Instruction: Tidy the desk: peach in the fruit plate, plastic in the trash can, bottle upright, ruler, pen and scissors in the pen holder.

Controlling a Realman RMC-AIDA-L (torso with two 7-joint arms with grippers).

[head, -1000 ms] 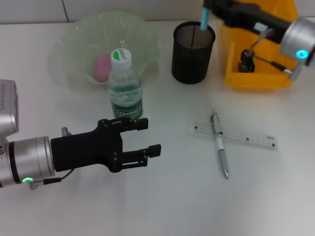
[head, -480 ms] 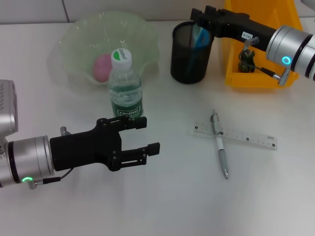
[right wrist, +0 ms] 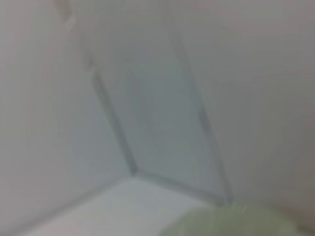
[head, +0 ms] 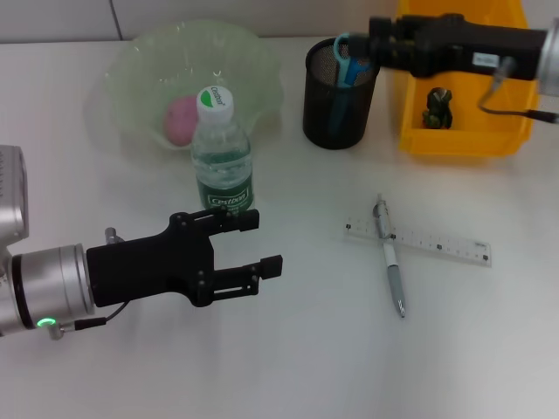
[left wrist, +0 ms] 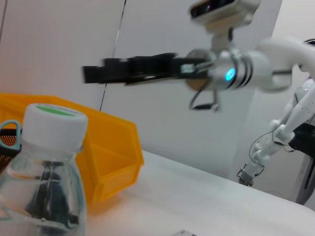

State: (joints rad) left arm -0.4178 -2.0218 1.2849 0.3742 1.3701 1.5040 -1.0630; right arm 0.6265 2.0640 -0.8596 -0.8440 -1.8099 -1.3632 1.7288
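The blue-handled scissors (head: 344, 59) stand in the black mesh pen holder (head: 339, 109). Just right of them my right gripper (head: 376, 42) hovers open over the holder's rim, apart from the handles. The clear ruler (head: 428, 241) and the silver pen (head: 389, 258) lie crossed on the table at centre right. The bottle (head: 223, 157) stands upright in front of the green fruit plate (head: 140, 61), which holds the pink peach (head: 181, 120). My left gripper (head: 253, 244) is open and empty, low and just in front of the bottle (left wrist: 47, 172).
The yellow trash can (head: 498, 140) sits at the back right with a small dark crumpled piece (head: 437, 106) inside. The left wrist view shows the trash can (left wrist: 106, 152) behind the bottle and my right gripper (left wrist: 123, 71) above it.
The right gripper lowered the scissors into the pen holder, let go of them and drew back to the right. The left arm has stayed still.
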